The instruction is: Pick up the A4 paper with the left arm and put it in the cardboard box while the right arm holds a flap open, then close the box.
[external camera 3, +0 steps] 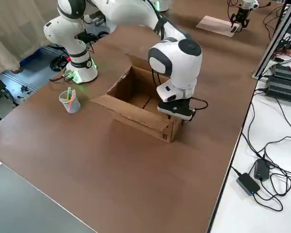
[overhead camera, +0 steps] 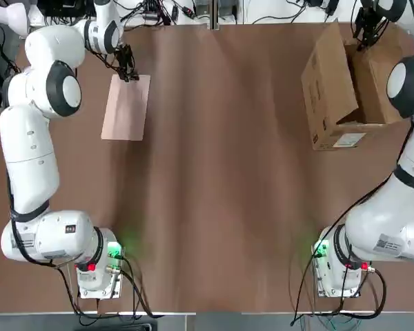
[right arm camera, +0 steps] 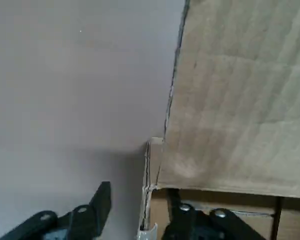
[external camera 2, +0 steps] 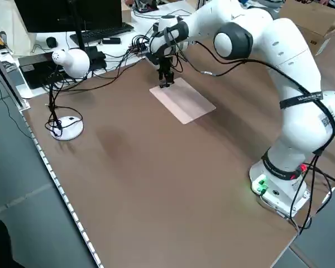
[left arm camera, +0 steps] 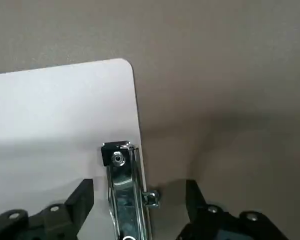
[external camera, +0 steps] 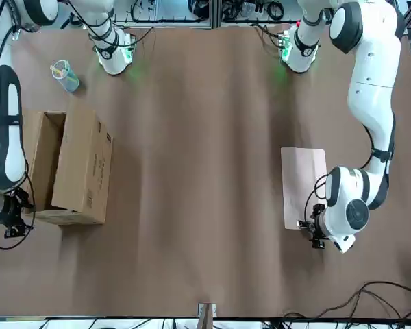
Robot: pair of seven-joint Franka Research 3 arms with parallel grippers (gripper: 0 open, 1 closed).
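Left claw, spread, astride clipboard's metal clip; right claw, spread, astride carton's wall.

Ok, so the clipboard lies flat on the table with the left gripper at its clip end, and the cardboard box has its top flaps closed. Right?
Not quite: the cardboard box is open, its inside showing in the right side view. The rest stands.

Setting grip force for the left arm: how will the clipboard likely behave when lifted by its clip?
Probably stiff: the clipboard lies flat with crisp straight edges. The smooth metal clip could be slippery between the left gripper's fingertips. Held at that end, the long board would likely dip at the far end.
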